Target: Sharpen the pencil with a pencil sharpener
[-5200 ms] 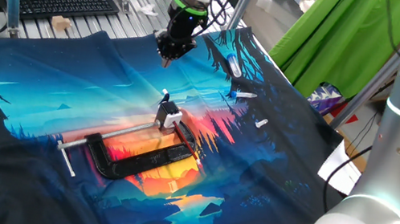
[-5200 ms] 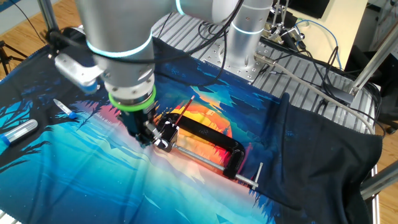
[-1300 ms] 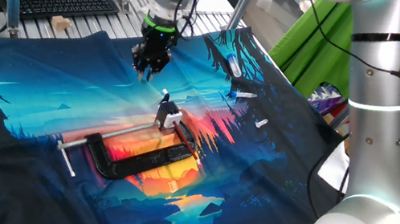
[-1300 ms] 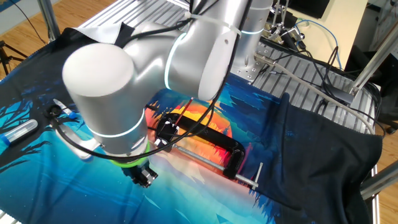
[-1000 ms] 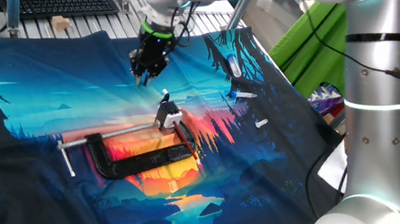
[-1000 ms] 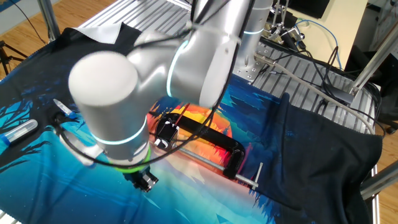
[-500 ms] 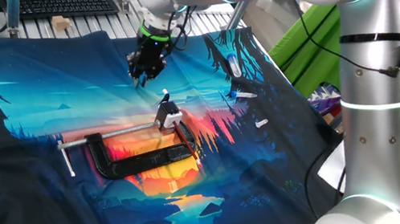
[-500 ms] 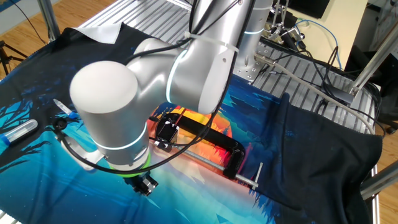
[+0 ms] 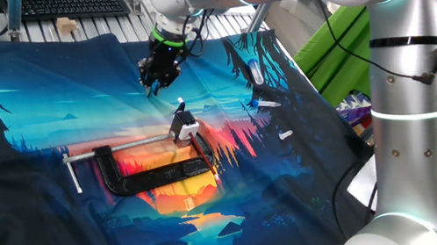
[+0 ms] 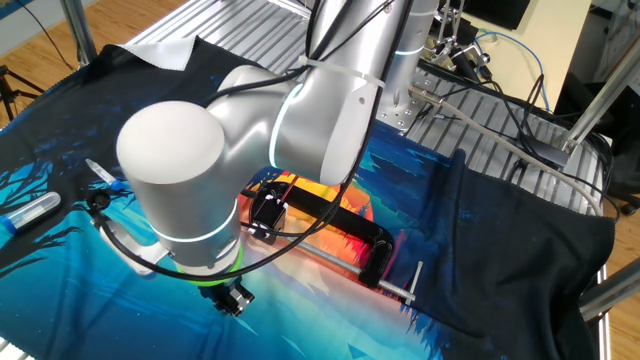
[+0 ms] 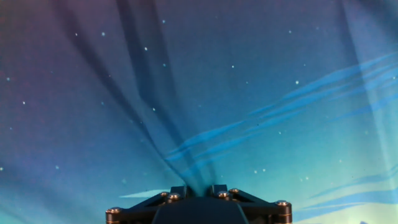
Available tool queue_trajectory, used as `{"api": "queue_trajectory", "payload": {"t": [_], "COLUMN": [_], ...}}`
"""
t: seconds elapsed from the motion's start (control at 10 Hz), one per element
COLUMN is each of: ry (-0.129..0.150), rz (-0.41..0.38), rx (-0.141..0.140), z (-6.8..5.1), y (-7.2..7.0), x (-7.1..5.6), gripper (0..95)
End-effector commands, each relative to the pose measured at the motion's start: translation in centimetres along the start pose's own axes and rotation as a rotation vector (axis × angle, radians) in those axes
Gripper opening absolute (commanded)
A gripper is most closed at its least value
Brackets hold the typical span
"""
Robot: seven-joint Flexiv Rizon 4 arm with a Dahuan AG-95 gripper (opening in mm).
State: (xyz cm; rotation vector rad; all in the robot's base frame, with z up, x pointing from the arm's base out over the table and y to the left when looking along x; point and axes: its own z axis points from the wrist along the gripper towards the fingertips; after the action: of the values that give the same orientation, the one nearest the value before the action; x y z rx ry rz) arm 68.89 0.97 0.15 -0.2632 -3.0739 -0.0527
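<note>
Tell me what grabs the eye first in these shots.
The big silver robot arm dominates, its gripper pointing down over the vivid blue-and-orange printed cloth. On the cloth's orange patch lies a black C-shaped clamp with the small white-and-black pencil sharpener at its far end. Marker pens lie by the cloth's far edge.

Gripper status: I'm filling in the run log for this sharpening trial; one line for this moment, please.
gripper: pointing down above cloth, jaw state unclear | pencil sharpener: at clamp, apart from gripper
</note>
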Motion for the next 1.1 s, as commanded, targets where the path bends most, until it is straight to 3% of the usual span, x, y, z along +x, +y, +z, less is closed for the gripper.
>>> {"api": "queue_trajectory", "payload": {"t": [0.1,0.2,0.8,1.0,1.1], "ry": [0.007,0.012,0.016,0.013,0.012], "rz": [0.013,0.017,0.007,-0.015,-0.032], "rx": [-0.001,-0.003,-0.002,0.012,0.013], "z": [-0.5,-0.8,-3.4,-4.2,-4.5], "y": [-0.2,-0.3,-1.2,-1.8,-2.4], "x": [0.2,0.3,1.4,1.8,1.8], "gripper": [19.0,38.0,38.0,38.0,19.0]}}
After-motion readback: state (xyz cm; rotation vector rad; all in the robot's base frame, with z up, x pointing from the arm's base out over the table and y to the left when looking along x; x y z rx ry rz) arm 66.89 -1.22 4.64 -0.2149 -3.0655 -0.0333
